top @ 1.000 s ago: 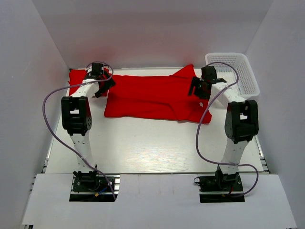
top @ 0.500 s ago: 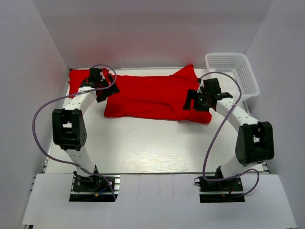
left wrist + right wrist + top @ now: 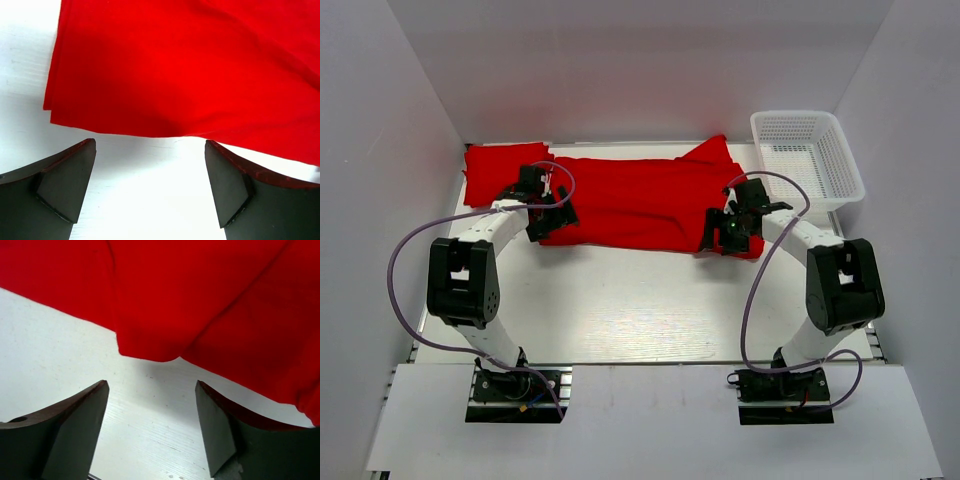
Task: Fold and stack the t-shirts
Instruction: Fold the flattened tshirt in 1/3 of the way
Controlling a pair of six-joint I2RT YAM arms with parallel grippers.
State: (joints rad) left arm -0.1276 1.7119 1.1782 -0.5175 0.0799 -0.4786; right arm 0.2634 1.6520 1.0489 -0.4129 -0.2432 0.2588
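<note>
A red t-shirt [image 3: 640, 203] lies folded lengthwise across the far middle of the table. A second red t-shirt [image 3: 492, 161] lies folded at the far left. My left gripper [image 3: 548, 222] is open and empty, low at the spread shirt's near left corner. In the left wrist view that shirt's hem [image 3: 190, 70] lies just beyond the gripper [image 3: 150, 150]. My right gripper [image 3: 720, 238] is open and empty at the shirt's near right corner. In the right wrist view the shirt's edge [image 3: 200, 300] hangs just ahead of the gripper [image 3: 152, 390].
A white mesh basket [image 3: 838, 158] stands at the far right, next to the shirt's right end. White walls enclose the table on three sides. Purple cables loop from both arms over the table.
Both grippers have come toward me, from over the shirt's far part to its near corners. The shirt has not moved.
</note>
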